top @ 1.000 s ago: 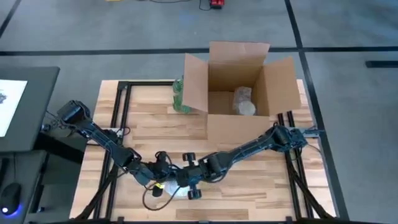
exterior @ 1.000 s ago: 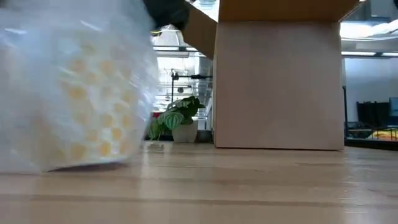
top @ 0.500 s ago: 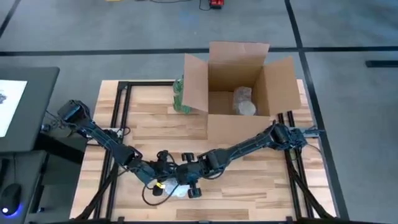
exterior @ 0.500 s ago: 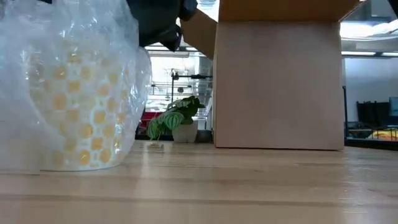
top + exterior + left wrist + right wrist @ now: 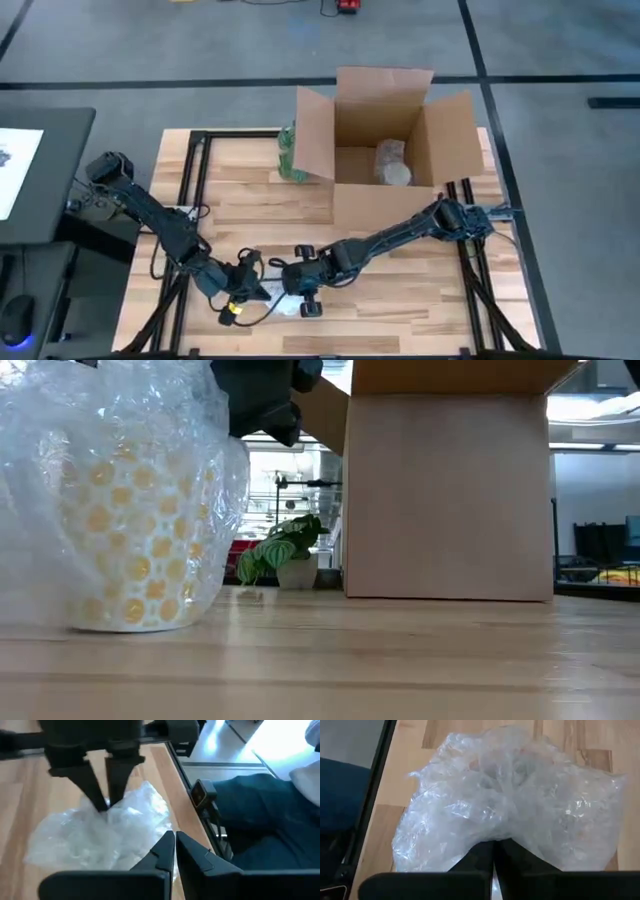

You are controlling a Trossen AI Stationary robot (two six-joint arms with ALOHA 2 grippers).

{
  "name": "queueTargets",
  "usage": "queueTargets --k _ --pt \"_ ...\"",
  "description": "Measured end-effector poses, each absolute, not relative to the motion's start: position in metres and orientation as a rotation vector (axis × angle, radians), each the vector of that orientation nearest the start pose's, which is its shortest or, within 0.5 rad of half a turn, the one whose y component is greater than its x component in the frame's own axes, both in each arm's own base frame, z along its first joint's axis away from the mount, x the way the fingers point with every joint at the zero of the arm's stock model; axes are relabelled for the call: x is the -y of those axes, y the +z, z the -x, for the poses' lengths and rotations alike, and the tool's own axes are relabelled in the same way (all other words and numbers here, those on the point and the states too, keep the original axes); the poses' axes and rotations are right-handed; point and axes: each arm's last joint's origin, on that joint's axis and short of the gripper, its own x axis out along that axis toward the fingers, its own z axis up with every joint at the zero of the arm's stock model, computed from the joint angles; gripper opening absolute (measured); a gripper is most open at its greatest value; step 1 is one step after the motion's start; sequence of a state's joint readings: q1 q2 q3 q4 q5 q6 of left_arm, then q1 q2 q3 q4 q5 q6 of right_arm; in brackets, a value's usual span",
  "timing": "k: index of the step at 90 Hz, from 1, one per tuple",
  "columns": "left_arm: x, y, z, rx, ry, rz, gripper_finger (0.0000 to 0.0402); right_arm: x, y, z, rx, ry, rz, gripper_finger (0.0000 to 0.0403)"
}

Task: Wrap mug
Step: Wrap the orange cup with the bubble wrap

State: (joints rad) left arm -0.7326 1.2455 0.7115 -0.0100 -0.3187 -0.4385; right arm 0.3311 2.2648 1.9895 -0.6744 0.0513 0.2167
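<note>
Crumpled clear bubble wrap [image 5: 510, 805] bundled on wooden table [image 5: 570, 740], right gripper [image 5: 494, 851] pinching its near edge

A robot lab or workshop is showing here: a wooden bench [image 5: 300, 205] on a black metal frame is standing on a grey concrete floor [image 5: 150, 50] crossed by dark lines.

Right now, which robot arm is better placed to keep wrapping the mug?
Probably the right: the right gripper pinches the bubble wrap around the mug, while the left gripper is shut, beside it.
</note>
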Motion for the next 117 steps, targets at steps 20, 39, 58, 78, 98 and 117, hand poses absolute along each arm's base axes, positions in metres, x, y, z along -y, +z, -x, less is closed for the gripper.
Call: queueTargets --k 20,39,58,78,98,117 --pt "0.158 0.199 -0.221 -0.602 -0.081 0.156 0.0000 -0.160 0.223 -0.472 -0.949 0.151 -0.028 0.0000" --pt "0.148 0.179 -0.241 -0.665 -0.003 0.238 0.0000 -0.158 0.223 -0.469 -0.984 0.141 -0.026 0.0000" --pt "0.147 0.168 -0.247 -0.720 -0.020 0.269 0.0000 -0.156 0.230 -0.465 -0.991 0.139 -0.022 0.0000" --pt "0.148 0.167 -0.248 -0.713 -0.037 0.271 0.0000 -0.151 0.259 -0.453 -0.969 0.141 -0.027 0.0000" --pt "0.148 0.167 -0.248 -0.715 -0.045 0.272 0.0000 -0.155 0.274 -0.453 -0.875 0.186 -0.009 0.0000" --pt "0.147 0.170 -0.246 -0.718 -0.054 0.263 0.0000 -0.153 0.239 -0.468 -0.928 0.199 -0.036 0.0000"
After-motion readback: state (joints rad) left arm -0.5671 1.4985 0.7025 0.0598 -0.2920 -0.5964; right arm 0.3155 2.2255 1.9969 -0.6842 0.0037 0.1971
